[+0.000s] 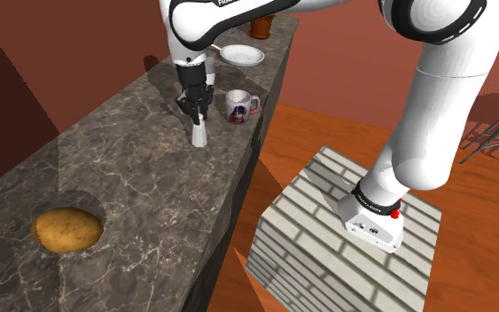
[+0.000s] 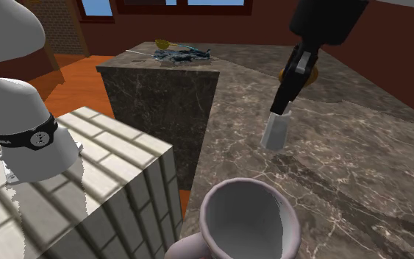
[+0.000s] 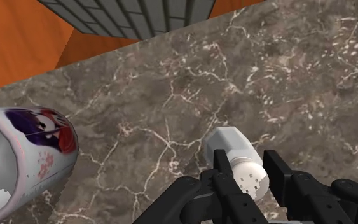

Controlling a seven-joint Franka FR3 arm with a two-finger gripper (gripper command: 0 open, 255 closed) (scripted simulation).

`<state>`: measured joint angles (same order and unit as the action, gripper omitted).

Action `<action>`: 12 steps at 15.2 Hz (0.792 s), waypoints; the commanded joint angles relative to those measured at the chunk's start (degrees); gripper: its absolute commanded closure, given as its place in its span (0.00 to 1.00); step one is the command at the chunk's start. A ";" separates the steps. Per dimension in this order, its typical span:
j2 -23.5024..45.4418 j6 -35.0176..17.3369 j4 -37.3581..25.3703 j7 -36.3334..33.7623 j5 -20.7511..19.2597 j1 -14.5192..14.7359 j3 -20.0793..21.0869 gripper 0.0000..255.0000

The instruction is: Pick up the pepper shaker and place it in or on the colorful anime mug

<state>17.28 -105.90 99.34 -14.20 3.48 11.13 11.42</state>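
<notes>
The gripper (image 3: 250,180) is closed narrow on the perforated top of the white pepper shaker (image 3: 233,149). In the shoulder view the shaker is at eight o'clock from the anime mug (image 1: 237,105), near it. It looks light, stiff and smooth, so probably slippery; a firm hold under the cap seems safer.

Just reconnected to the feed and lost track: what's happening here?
The Franka arm's black pincer is shut on the cap end of the white pepper shaker at the dark marble counter. Whether the shaker's base is off the surface is unclear. The anime mug stands close by on the same counter, with nothing in it.
</notes>
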 commanded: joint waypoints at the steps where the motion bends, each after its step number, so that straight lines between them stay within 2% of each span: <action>1: -0.62 1.27 -0.64 -0.04 0.10 -0.06 0.02 1.00; 12: -2.36 9.10 -6.77 -0.55 0.33 -0.14 0.14 1.00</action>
<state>14.95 -97.63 93.34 -14.77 3.82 11.04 11.58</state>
